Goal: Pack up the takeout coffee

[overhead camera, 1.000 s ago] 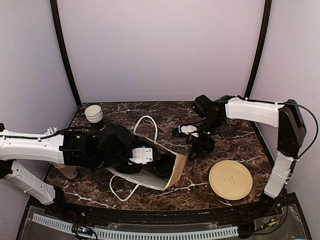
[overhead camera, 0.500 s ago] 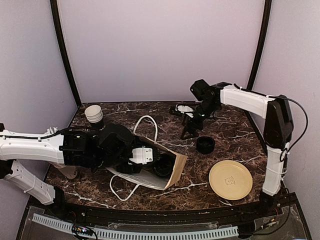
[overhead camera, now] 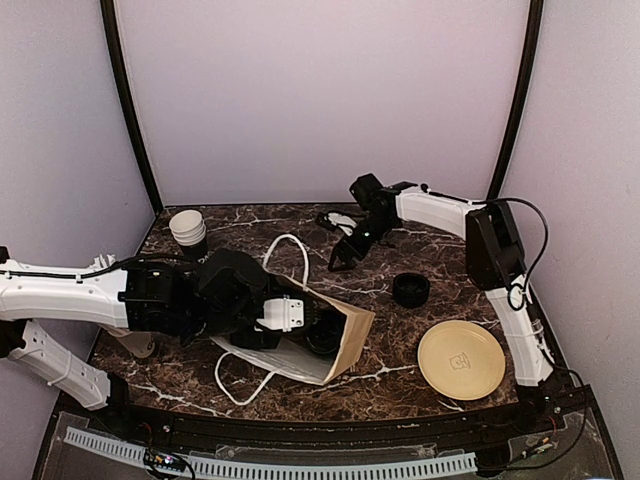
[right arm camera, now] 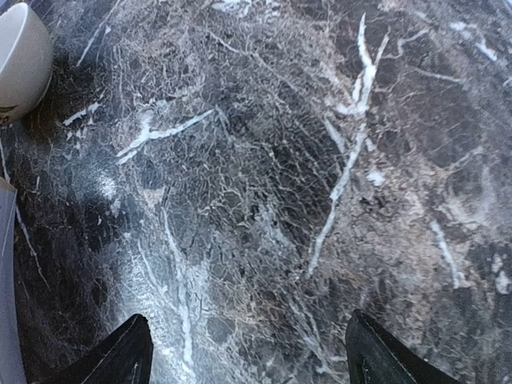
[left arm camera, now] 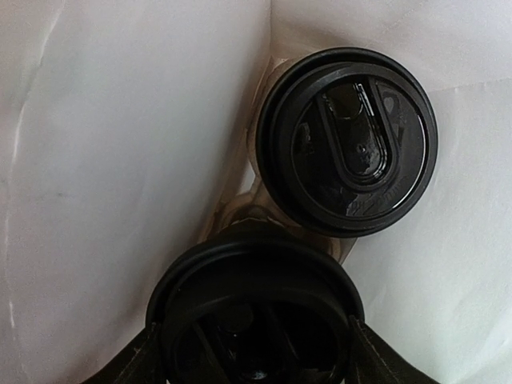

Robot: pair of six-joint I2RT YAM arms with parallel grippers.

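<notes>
A brown paper bag [overhead camera: 345, 345] stands on the table with its mouth up. My left gripper [overhead camera: 300, 318] reaches into it. In the left wrist view two takeout coffee cups show lid-on against the bag's pale inside. One black lid [left arm camera: 348, 152] stands free at the upper right. The other cup's lid [left arm camera: 256, 316] sits between my left gripper's [left arm camera: 256, 356] fingers, which press on both of its sides. My right gripper [overhead camera: 342, 258] hangs open over bare marble behind the bag, nothing between its fingertips [right arm camera: 128, 352].
A low stack of black lids [overhead camera: 411, 289] sits right of the bag, a tan plate [overhead camera: 461, 359] nearer the front right. Nested lidless cups [overhead camera: 188, 230] stand at the back left, their white rim [right arm camera: 20, 64] in the right wrist view. The bag's white handles [overhead camera: 290, 245] loop outward.
My right arm has swung from over the lid stack toward the back and left, and its jaws have narrowed a little. The left arm and bag have stayed put.
</notes>
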